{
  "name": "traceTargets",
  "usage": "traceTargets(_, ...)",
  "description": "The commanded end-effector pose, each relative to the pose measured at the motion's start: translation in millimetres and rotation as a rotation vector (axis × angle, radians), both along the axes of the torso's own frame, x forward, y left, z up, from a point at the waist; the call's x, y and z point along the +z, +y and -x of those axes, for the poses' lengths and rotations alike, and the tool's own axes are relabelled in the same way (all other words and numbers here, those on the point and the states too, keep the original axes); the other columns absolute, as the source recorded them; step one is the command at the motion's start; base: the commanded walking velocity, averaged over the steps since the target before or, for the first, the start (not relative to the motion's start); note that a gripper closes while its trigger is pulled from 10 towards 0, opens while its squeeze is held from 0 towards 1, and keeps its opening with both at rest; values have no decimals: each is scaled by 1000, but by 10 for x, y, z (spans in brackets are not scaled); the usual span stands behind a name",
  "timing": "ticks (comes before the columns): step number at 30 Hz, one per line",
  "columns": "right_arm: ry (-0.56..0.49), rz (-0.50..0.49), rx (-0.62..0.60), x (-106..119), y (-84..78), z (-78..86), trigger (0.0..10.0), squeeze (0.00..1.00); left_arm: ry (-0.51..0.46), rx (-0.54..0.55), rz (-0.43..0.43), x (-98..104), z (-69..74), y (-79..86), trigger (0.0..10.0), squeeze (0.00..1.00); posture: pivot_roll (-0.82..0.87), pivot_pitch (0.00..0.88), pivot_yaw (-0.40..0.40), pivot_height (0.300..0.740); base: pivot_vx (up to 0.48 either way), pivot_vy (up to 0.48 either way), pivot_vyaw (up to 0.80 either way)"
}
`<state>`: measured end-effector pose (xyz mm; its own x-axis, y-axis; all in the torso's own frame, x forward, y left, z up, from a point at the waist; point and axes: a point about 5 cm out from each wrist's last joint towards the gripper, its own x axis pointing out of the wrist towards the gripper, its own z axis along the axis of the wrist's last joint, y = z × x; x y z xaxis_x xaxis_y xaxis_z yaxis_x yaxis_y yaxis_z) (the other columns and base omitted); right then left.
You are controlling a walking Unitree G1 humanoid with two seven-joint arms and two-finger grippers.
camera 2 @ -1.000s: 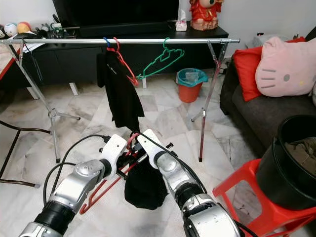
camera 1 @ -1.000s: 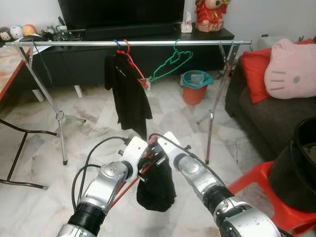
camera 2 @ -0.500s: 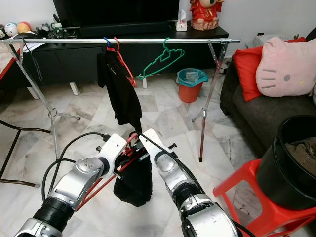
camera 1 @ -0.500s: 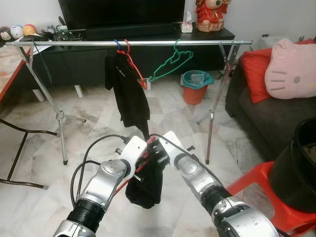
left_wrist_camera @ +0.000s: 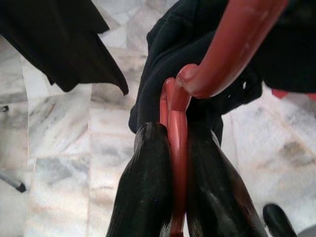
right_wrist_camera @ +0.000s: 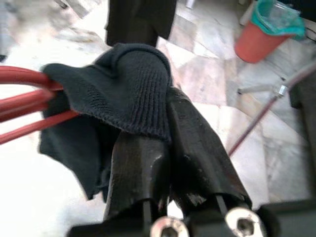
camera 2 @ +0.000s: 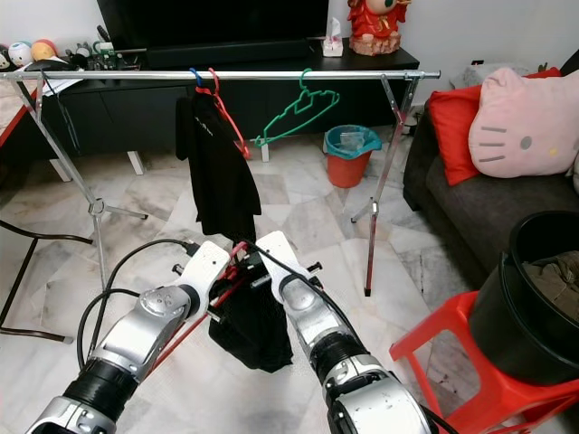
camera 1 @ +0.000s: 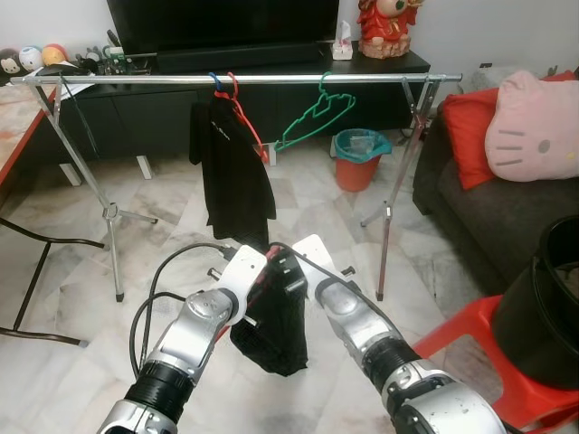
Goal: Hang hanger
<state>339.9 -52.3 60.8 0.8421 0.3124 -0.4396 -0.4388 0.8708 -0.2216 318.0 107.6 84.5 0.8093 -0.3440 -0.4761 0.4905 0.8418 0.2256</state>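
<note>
My left gripper (left_wrist_camera: 170, 148) clamps the red hanger (left_wrist_camera: 174, 123) low before me, well short of the rail (camera 1: 244, 80); my right gripper (right_wrist_camera: 165, 123) pinches the black garment (camera 2: 249, 321), which I should seat squarely before lifting

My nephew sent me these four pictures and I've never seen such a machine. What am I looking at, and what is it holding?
It is a humanoid robot with two silver arms, each ending in two black fingers. Two pictures come from the cameras in its head, looking down at its arms and the room. The other two come from a camera on each wrist, looking along the fingers.

The left gripper is shut on a red hanger. The right gripper is shut on a dark garment that hangs from that hanger.

Ahead stands a metal clothes rail on a marble floor. On it hang a black garment on a blue hanger, a bare red hanger and a bare green hanger.
</note>
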Motion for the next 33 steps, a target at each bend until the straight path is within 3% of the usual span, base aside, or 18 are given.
traceTargets(1, -33, -42, 60, 77, 104, 9, 10000, 0, 2, 58, 4, -2, -34, 145, 10000, 0, -3, 0, -16, 740, 0, 0, 0)
traceTargets(8, 0, -59, 136, 34, 218, 109, 10000, 0, -11, 43, 52, -25, -4, 81, 10000, 0, 0, 0, -17, 740, 0, 0, 0)
traceTargets(10, -10, -74, 250, 58, 318, 178, 10000, 0, -8, 46, 108, -32, -3, 63, 10000, 0, 1, 0, -17, 740, 0, 0, 0)
traceTargets(16, -5, -98, 347, 72, 404, 253, 10000, 0, -4, 37, 162, -11, 1, 30, 10000, 0, -2, 0, -14, 740, 0, 0, 0)
traceTargets(18, 14, -68, 444, 38, 446, 339, 10000, 0, 7, 28, 215, 11, 3, -4, 10000, 0, -2, 0, -11, 740, 0, 0, 0)
traceTargets(24, 37, -31, 510, 0, 431, 413, 10000, 0, -18, 33, 241, 60, -20, -4, 10000, 0, -2, 0, -8, 740, 0, 0, 0)
traceTargets(29, 41, 12, 680, 13, 406, 549, 10000, 0, -33, 10, 329, 133, -29, -42, 10000, 0, -4, 0, -6, 740, 0, 0, 0)
traceTargets(33, 36, 46, 737, 16, 379, 585, 10000, 0, -33, -22, 367, 163, -17, -91, 10000, 0, -6, 0, -4, 740, 0, 0, 0)
